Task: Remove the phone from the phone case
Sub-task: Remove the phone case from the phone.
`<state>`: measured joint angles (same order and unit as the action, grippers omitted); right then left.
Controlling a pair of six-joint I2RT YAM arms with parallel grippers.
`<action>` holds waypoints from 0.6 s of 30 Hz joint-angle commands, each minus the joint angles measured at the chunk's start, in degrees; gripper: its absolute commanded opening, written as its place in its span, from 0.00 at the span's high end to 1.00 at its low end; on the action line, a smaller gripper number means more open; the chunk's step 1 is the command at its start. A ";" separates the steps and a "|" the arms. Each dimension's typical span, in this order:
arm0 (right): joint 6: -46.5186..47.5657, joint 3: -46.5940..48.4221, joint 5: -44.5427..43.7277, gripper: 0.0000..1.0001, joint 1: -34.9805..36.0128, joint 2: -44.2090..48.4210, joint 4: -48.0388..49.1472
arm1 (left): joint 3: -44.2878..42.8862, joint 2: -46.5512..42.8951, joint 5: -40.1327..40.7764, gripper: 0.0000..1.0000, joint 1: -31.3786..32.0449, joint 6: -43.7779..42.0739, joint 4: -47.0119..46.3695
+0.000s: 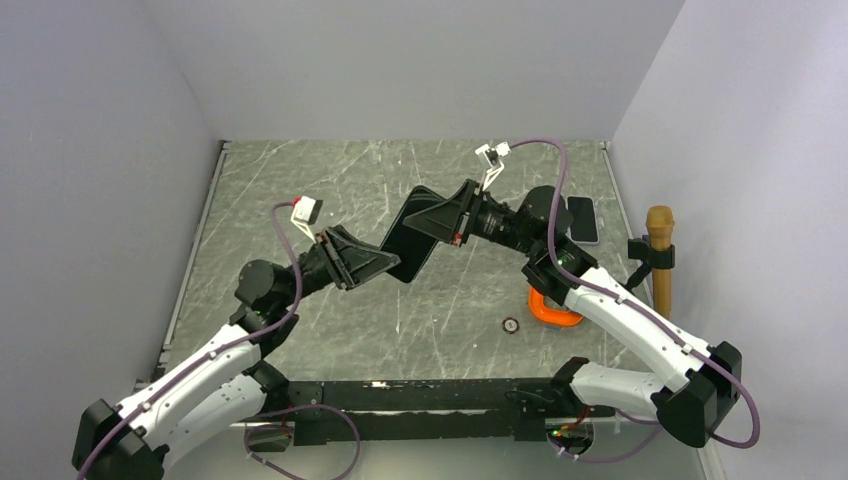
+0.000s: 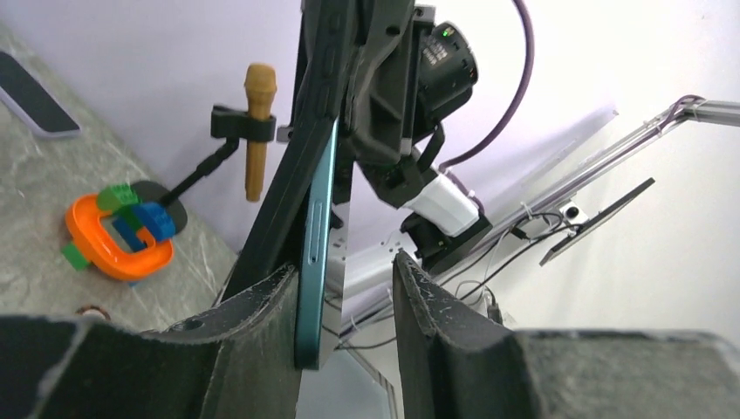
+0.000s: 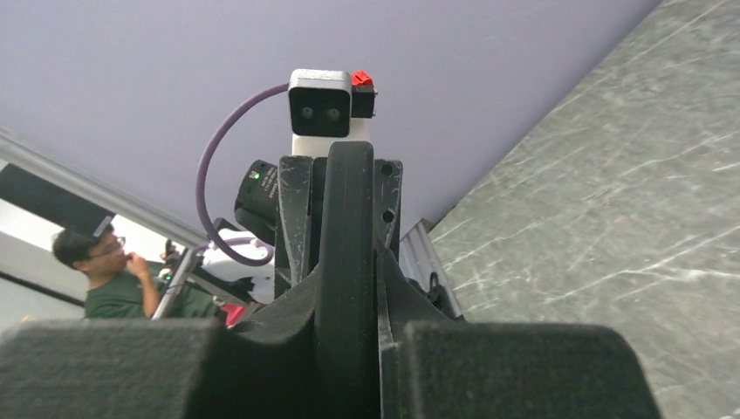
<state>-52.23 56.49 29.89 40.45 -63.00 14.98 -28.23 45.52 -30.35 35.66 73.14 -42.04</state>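
My right gripper (image 3: 347, 262) is clamped tight on the black phone case (image 3: 346, 201), which runs up the middle of the right wrist view edge-on, with no gap at either side. I judge it is acting as the anchor, holding the case fixed while the other arm works.

My left gripper (image 2: 342, 266) stands partly open and grips nothing. At the lower middle of the left wrist view one finger (image 2: 262, 305) lies against the back of the case, and the other (image 2: 428, 297) stands apart from the teal phone (image 2: 316, 227).

The phone hangs in the air between the two grippers, at the centre of the top view. Its lower end leans out of the case, and its upper end sits in it near the right gripper's hold. Next I would close the left gripper on the teal edge alone, because catching the case lip would drag both along together.

Down on the table (image 1: 330, 180), a second phone (image 1: 582, 218), an orange ring toy (image 1: 550, 308) and a microphone (image 1: 659, 250) sit at the right, well apart.
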 commanded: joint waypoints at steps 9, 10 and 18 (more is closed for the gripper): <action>13.05 11.06 15.52 1.00 2.34 -4.99 -21.30 | -15.13 6.04 -9.66 0.69 -0.16 -7.47 6.56; 14.58 11.91 17.10 1.00 2.15 -5.42 -22.60 | -16.29 7.26 -12.49 0.70 -0.22 -7.83 7.28; 21.13 14.60 24.84 1.00 2.18 -7.49 -27.20 | -20.51 10.22 -21.29 0.78 -0.24 -10.32 12.05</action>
<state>-38.06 71.11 40.40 39.70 -67.88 -2.59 -43.03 55.24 -49.21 35.07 63.66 -28.08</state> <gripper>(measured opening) 0.174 0.247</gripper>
